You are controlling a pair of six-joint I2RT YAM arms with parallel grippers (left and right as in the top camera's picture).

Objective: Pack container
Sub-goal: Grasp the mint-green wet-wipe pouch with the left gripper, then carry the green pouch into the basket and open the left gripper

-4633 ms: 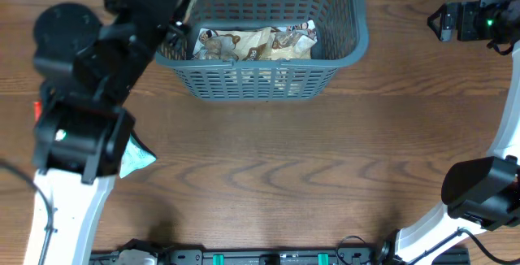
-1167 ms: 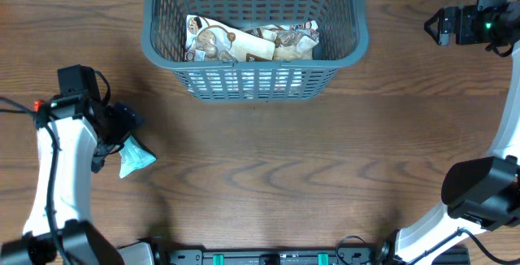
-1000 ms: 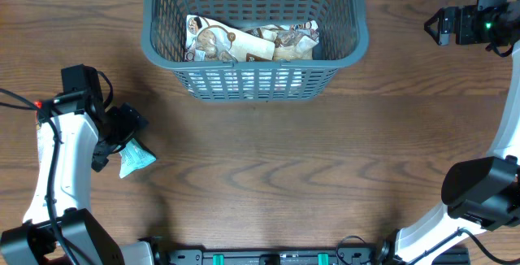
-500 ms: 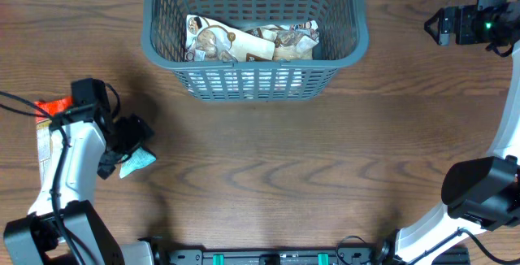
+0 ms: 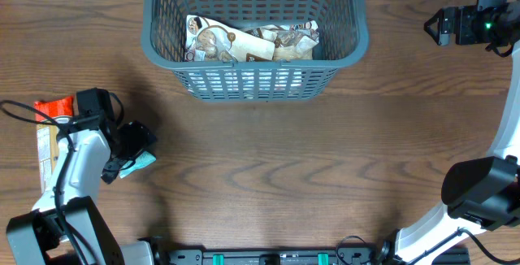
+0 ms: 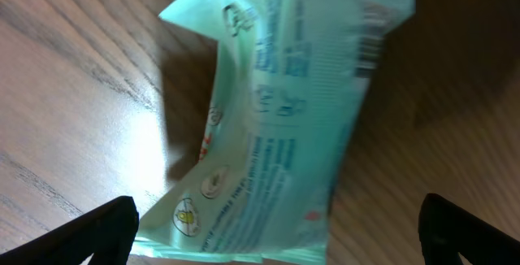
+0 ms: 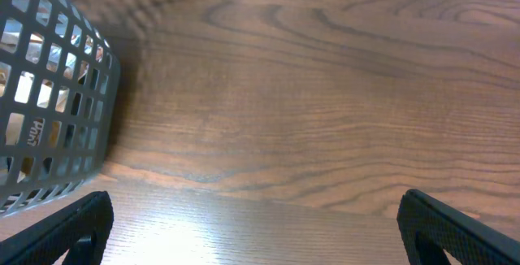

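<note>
Items counted: one container, two hands, one teal packet on the counter, one orange-red packet, and at least two snack packets inside the container.

1. Container (image 5: 256, 82): one dark grey lattice basket standing upright on the wooden counter (image 5: 284, 159). It sits well apart from the left hand (image 5: 130, 151), toward the far edge and to that hand's right. From the right hand (image 5: 435, 26) it lies to the left, near but not touching; the right wrist view shows one rounded corner of it (image 7: 49, 94) at the frame's left edge.

2. Contents: brown-and-white snack packets (image 5: 244, 43) lie on the basket floor against the near wall. Two can be told apart; a firmer count cannot be made through the overlap.

3. Left hand (image 6: 280, 232): fingers spread wide apart, one at each lower corner of the wrist view, gripping nothing. One teal packet (image 6: 276, 127) lies crumpled on the counter directly between and ahead of them; contact with the fingers cannot be confirmed. In the overhead view only its corner (image 5: 145, 161) shows just beside the hand.

4. Orange-red packet (image 5: 49, 109): one, behind the left hand at the counter's left edge, partly covered by the arm.

5. Right hand (image 7: 256, 232): fingers apart, empty, over bare counter.
</note>
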